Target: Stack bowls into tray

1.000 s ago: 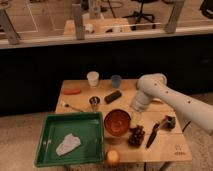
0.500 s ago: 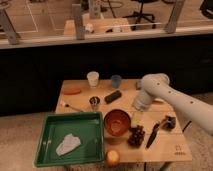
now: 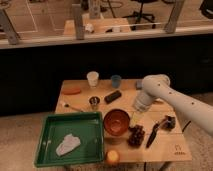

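An orange-red bowl (image 3: 116, 122) stands upright near the middle of the wooden table, just right of the tray. The green tray (image 3: 86, 131) lies at the front left and holds a crumpled white cloth (image 3: 67, 145). No purple bowl shows in this view. My white arm reaches in from the right, and the gripper (image 3: 135, 118) hangs down at the bowl's right rim, just above the table. I cannot tell whether it touches the bowl.
A bunch of dark grapes (image 3: 136, 135) and a black-handled tool (image 3: 155, 132) lie right of the bowl. An orange fruit (image 3: 113, 157) sits at the front edge. Behind are a white cup (image 3: 92, 78), a blue cup (image 3: 116, 81), a small metal cup (image 3: 94, 102) and a black block (image 3: 113, 96).
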{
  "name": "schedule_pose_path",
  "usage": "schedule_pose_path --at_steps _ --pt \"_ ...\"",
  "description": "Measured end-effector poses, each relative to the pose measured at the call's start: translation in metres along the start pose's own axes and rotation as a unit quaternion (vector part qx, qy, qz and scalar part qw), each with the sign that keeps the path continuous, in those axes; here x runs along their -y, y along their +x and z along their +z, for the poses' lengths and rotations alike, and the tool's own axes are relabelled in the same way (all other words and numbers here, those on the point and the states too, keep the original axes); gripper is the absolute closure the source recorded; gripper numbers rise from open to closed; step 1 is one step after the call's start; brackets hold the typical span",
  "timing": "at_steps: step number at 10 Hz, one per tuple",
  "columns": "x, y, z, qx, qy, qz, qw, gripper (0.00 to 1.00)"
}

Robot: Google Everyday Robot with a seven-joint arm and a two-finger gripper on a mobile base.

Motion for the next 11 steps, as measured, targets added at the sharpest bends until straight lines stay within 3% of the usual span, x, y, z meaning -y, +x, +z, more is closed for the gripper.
schedule_pose_path --at_steps 5,11 --pt "0.004 -0.014 0.008 -0.004 0.012 0.062 0.9980 0.20" --pt "0.005 -0.025 0.032 0.007 0.020 0.071 0.9973 0.20"
